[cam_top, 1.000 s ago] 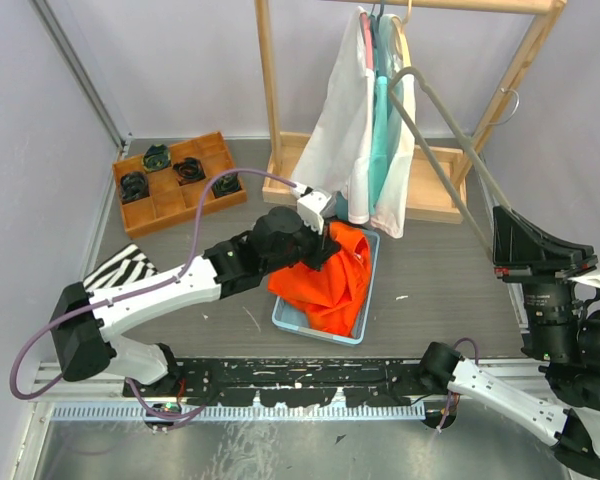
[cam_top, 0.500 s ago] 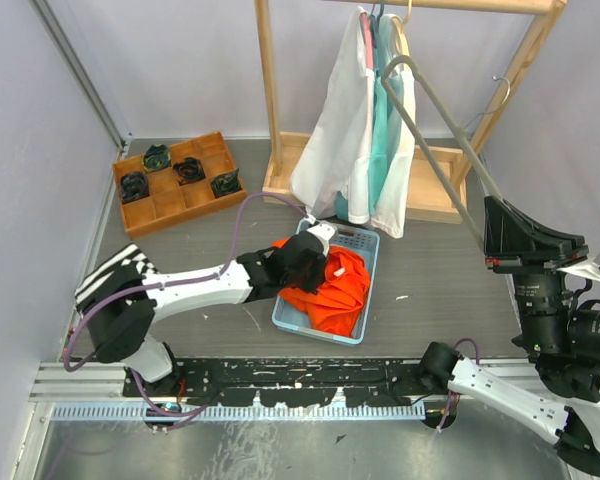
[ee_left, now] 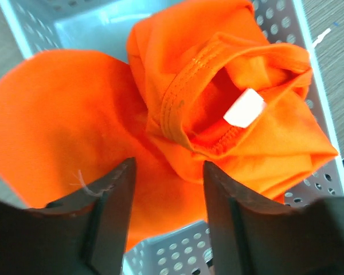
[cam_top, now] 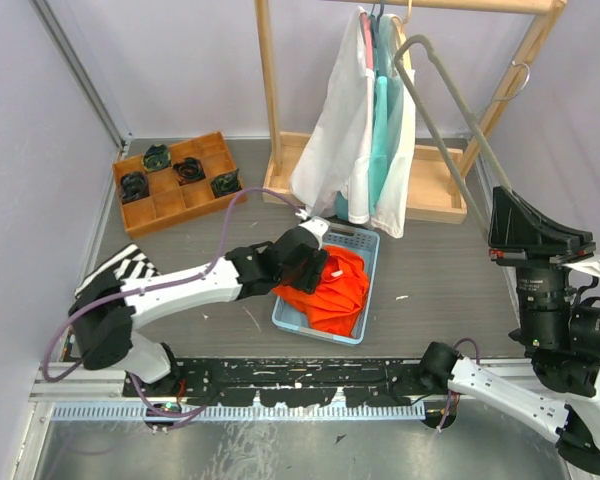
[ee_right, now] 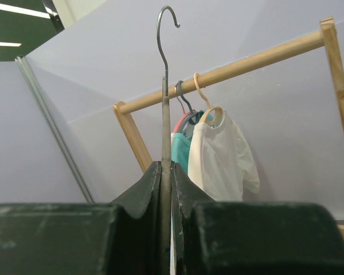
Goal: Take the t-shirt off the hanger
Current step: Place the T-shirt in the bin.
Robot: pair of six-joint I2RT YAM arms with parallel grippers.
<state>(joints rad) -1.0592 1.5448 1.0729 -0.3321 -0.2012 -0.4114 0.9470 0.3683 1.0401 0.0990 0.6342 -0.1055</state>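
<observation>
The orange t-shirt (cam_top: 342, 290) lies crumpled in the light blue perforated basket (cam_top: 368, 243), off the hanger. In the left wrist view the t-shirt (ee_left: 218, 109) shows its collar and white label, with basket wall (ee_left: 74, 23) around it. My left gripper (cam_top: 313, 258) (ee_left: 167, 172) hovers just above the cloth, open, with nothing between its fingers. At the right, my right gripper (cam_top: 500, 205) (ee_right: 166, 169) is shut on the bare grey hanger (cam_top: 445, 110) (ee_right: 165, 103), which it holds up with its hook on top, near the rack's right post.
A wooden clothes rack (cam_top: 268, 90) stands at the back with white and teal shirts (cam_top: 365, 140) hanging on it. A wooden compartment tray (cam_top: 180, 185) with dark items sits back left. A black-and-white striped cloth (cam_top: 115, 268) lies at the left.
My left gripper carried the orange t-shirt down into the basket, then opened and let it go. The right gripper kept its hold and shifted the hanger slightly.
</observation>
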